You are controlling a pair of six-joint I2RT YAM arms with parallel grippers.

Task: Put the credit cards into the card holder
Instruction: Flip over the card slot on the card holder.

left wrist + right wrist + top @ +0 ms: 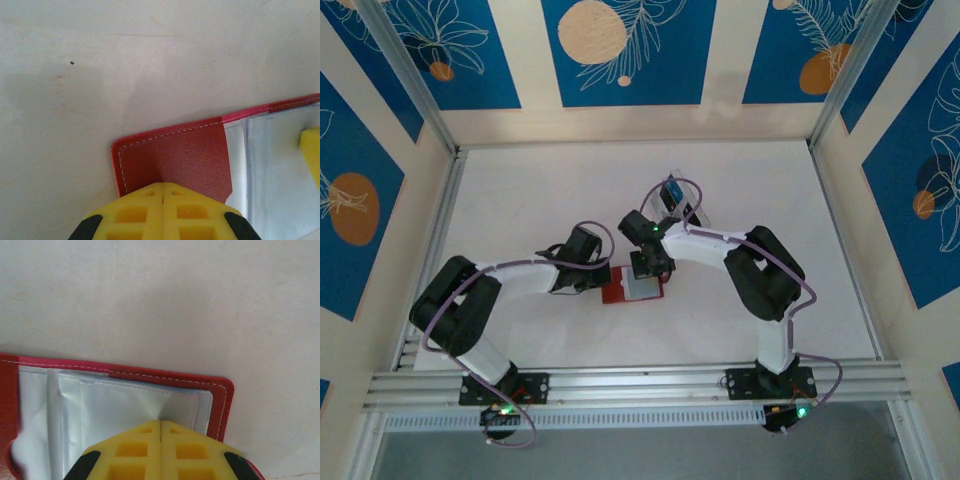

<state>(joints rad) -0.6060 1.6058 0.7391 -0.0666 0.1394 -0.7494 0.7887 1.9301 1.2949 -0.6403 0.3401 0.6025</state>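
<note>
**Card holder** [620, 293]: red, lying open and flat on the white table [540, 200], inner side up. All entries below are placed against it.

**Red flap** [175, 155]: the card holder's left part, grained, with white stitching along a rounded corner.

**Grey inner face** [115, 405]: the card holder's right part, pale and creased. It has a stitched pocket edge and a red border round it.

**My left gripper** [162, 197]: yellow fingers clenched together with no gap, tips over the red flap. I cannot tell whether they press on it.

**My right gripper** [161, 432]: yellow fingers likewise clenched tight, tips over the grey inner face near the card holder's right corner. One of its fingers [311, 152] shows above the grey face from my left wrist.

**From above**: my two grippers meet at the card holder, one at each side.
</note>
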